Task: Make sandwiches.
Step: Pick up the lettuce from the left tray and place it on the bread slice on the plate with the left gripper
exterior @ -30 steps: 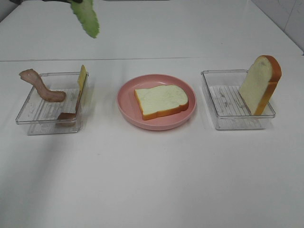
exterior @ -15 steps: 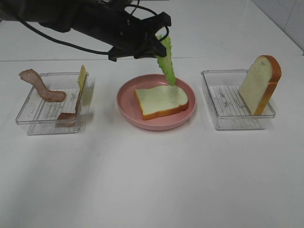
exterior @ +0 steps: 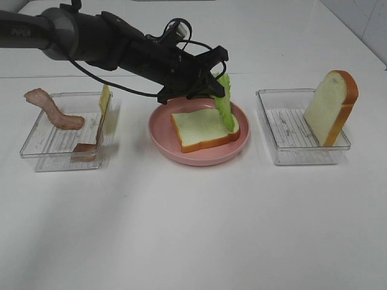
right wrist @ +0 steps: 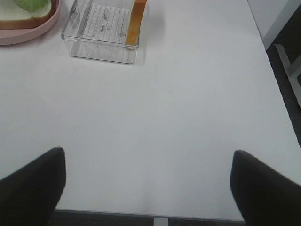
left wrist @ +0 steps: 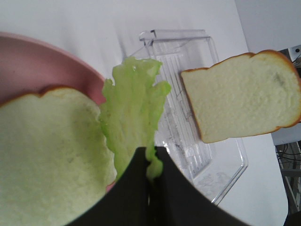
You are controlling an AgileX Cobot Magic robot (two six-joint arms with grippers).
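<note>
A bread slice lies flat on the pink plate at the table's middle. My left gripper is shut on a ruffled green lettuce leaf, which hangs with its lower end touching the right part of that slice. The left wrist view shows the leaf pinched between the fingers beside the slice. A second bread slice leans upright in the right clear tray. Bacon and cheese sit in the left tray. My right gripper is open above bare table.
The right tray and plate edge show at the far edge of the right wrist view. The table's right edge drops off to a dark floor.
My left arm has come in from the back left with the lettuce and lowered it, so the leaf now touches the bread on the plate.
</note>
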